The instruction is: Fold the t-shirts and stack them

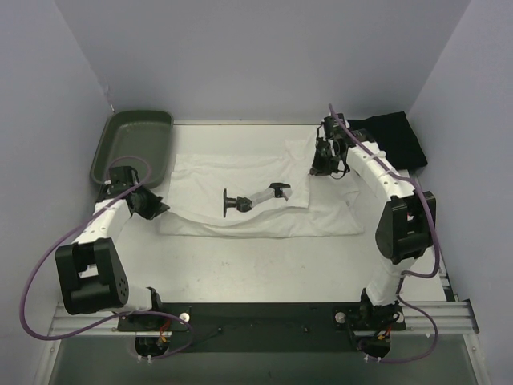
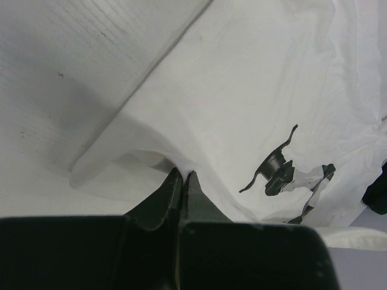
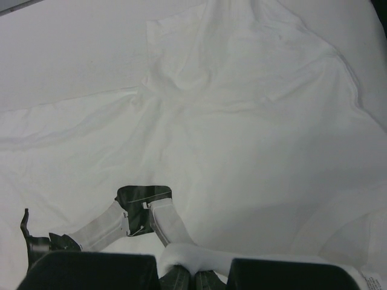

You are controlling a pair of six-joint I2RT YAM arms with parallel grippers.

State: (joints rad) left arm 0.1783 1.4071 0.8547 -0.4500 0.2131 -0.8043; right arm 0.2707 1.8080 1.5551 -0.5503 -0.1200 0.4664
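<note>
The white t-shirt lies spread across the middle of the table, with a printed picture of a robot arm on it. My left gripper is shut on the shirt's left edge. The left wrist view shows its fingertips pinching a raised fold of the white t-shirt. My right gripper is shut on the shirt's far right part. In the right wrist view a bunch of the white t-shirt sits between the tips of the right gripper. The black t-shirt lies folded flat at the back right.
A dark green tray lies flat at the back left. Bare white table runs between the shirt and the arm bases. Walls close in on the left, back and right.
</note>
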